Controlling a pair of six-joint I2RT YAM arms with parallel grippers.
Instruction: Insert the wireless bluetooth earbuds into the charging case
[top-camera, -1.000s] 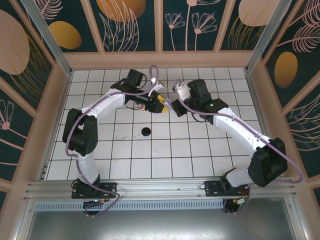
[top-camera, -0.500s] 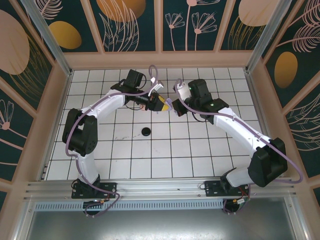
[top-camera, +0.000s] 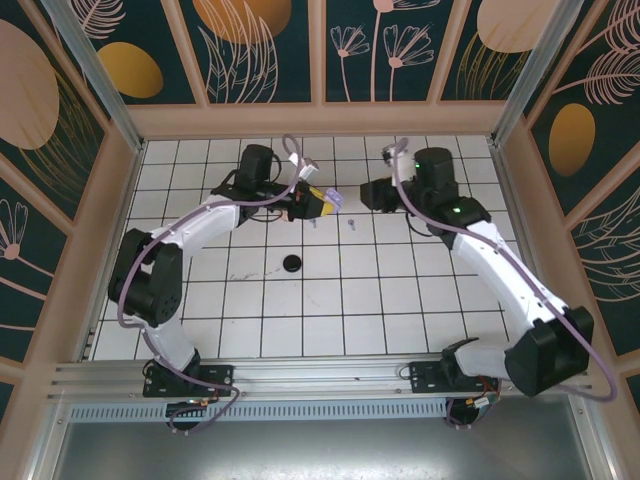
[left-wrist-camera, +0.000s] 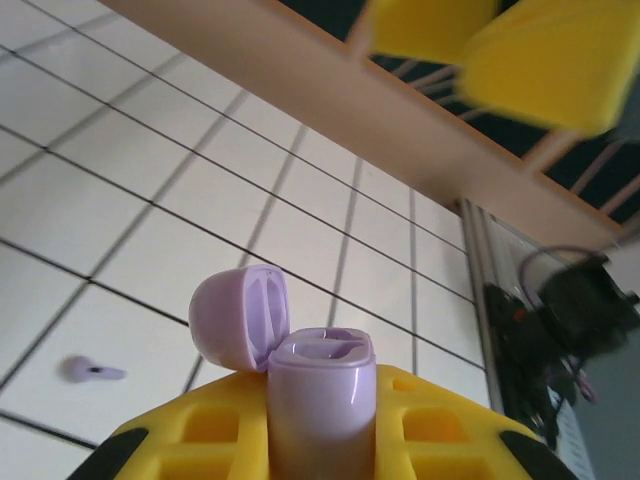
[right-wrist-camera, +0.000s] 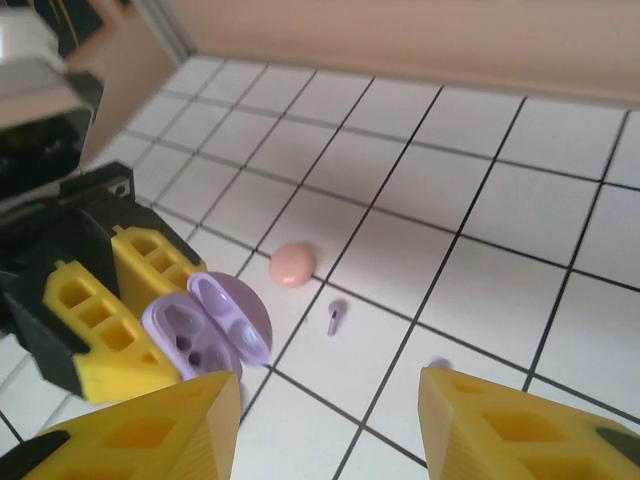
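Note:
My left gripper is shut on a lilac charging case, held upright with its lid flipped open. Both slots of the case look empty. One lilac earbud lies on the white tiles just beyond the case; the same earbud sits between the two grippers, and it shows as a small lilac shape low on the left in the left wrist view. A second lilac bit peeks out behind my right finger. My right gripper is open and empty, above and right of the earbud.
A small pale pink rounded piece lies on a grid line near the lilac case. A black disc case sits on the tiles nearer the arm bases. Wooden walls ring the tiled floor.
My right gripper has drawn back to the right, away from the held case. A lilac earbud now lies exposed on the tiles between the grippers. The left gripper shifted slightly farther back.

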